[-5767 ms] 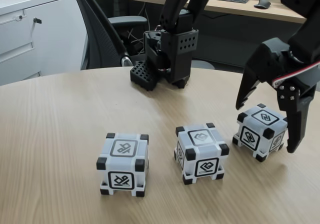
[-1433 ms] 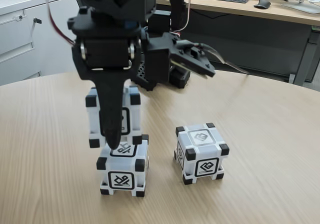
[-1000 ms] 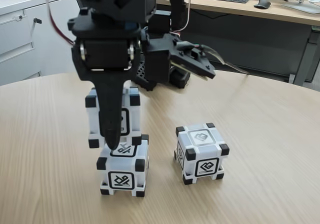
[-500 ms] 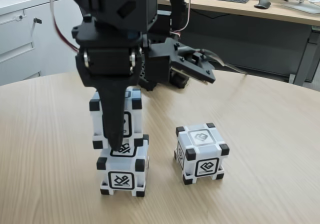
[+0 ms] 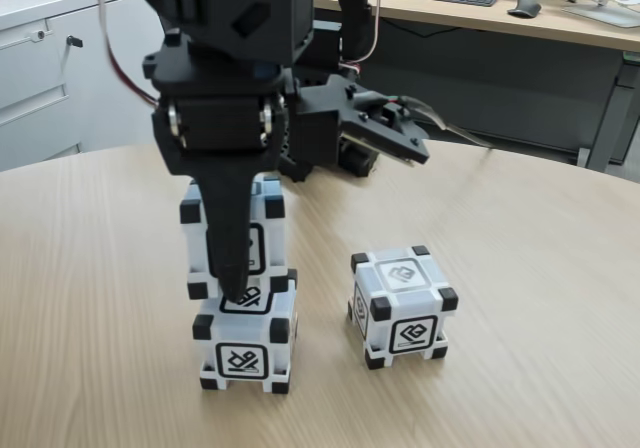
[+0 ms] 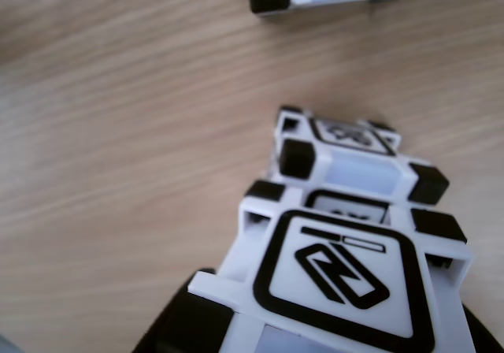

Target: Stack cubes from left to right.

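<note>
Black and angular, our gripper [image 5: 232, 268] hangs straight down over the left side of the wooden table [image 5: 520, 298], its fingers clamped on a white cube with black corners, the held cube [image 5: 258, 238]. We carry that cube just above the left cube [image 5: 246, 340]. In the fixed view its lower edge looks to be meeting the top of the left cube, set a little back and to the left of it; we cannot tell whether it rests fully or is a shade above. The other view looks down past the held cube [image 6: 339, 270] onto the left cube [image 6: 346, 152] beneath it.

So we judge the first stacking step nearly done but not released. The middle cube [image 5: 402, 306] stands alone on the table to the right, untouched, and remains to be stacked.
</note>
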